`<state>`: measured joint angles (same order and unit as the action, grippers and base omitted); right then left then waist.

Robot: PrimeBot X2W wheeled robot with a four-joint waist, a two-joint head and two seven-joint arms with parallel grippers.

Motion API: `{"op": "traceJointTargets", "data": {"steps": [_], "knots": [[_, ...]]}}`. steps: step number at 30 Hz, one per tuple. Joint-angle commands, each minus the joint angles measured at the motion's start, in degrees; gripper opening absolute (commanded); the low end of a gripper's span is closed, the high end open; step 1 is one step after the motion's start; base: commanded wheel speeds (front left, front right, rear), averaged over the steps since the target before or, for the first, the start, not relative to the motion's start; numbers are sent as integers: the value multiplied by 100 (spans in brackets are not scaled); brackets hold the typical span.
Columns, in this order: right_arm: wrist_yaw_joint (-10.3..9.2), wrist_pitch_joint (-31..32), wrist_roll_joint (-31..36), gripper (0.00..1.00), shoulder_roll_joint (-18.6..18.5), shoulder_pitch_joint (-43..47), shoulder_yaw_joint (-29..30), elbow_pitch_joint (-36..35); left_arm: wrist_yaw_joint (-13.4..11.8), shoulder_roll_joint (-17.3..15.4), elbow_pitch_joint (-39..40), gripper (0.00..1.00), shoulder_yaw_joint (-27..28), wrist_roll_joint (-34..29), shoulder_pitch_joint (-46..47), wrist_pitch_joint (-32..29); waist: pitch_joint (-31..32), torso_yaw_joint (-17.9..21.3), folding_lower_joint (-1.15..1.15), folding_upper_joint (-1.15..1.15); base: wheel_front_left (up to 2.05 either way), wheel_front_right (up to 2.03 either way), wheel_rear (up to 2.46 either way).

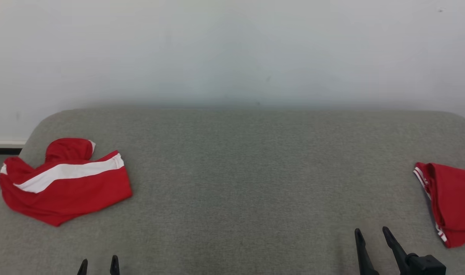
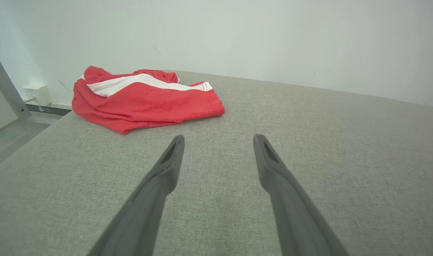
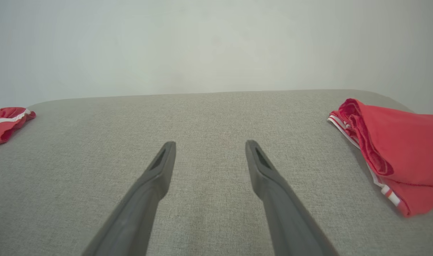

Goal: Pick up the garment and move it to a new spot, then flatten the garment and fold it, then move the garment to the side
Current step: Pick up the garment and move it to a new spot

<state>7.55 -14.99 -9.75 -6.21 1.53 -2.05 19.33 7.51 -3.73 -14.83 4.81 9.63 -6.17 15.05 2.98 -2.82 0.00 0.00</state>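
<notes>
Red, soft-looking cloth with one broad white band: the garment point(image 1: 64, 183) point(image 2: 145, 99) point(image 3: 4, 122) lies rumpled near the table's point(image 1: 236, 172) far left corner, one lump bunched at its back edge. The table is padded, covered in coarse grey weave, with rounded corners. A second red piece point(image 1: 452, 202) point(image 3: 397, 156), layered with thin white stripes along its hem, sits at the right edge. At the near edge, the left gripper point(image 1: 98, 261) point(image 2: 218, 140) and right gripper point(image 1: 370, 229) point(image 3: 209, 144) hover with dark tapered fingers spread, holding nothing. A plain pale wall point(image 1: 232, 49) stands behind.
</notes>
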Motion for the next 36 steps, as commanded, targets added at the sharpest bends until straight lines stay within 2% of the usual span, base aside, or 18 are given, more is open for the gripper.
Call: {"op": "traceJointTargets", "data": {"steps": [1, 25, 31, 36], "knots": [[-16, -24, -20, 100, -16, -12, 30, -35, -5, -30, -17, 100, 1, -35, 24, 15, -1, -272, 0, 0, 0, 0, 0], [-16, -25, -95, 100, 173, -55, -249, 22, -7, -218, -18, 100, 234, 32, -243, 15, 139, -2123, 0, 0, 0, 0, 0], [-16, -25, -140, 100, 213, -104, -369, 64, -7, -232, 0, 100, 273, 5, -296, 15, 128, -2391, 0, 0, 0, 0, 0], [-16, -24, -136, 100, 230, -166, -492, 99, -7, -240, 46, 100, 343, 28, -311, 15, 93, -2454, 0, 0, 0, 0, 0]]}}
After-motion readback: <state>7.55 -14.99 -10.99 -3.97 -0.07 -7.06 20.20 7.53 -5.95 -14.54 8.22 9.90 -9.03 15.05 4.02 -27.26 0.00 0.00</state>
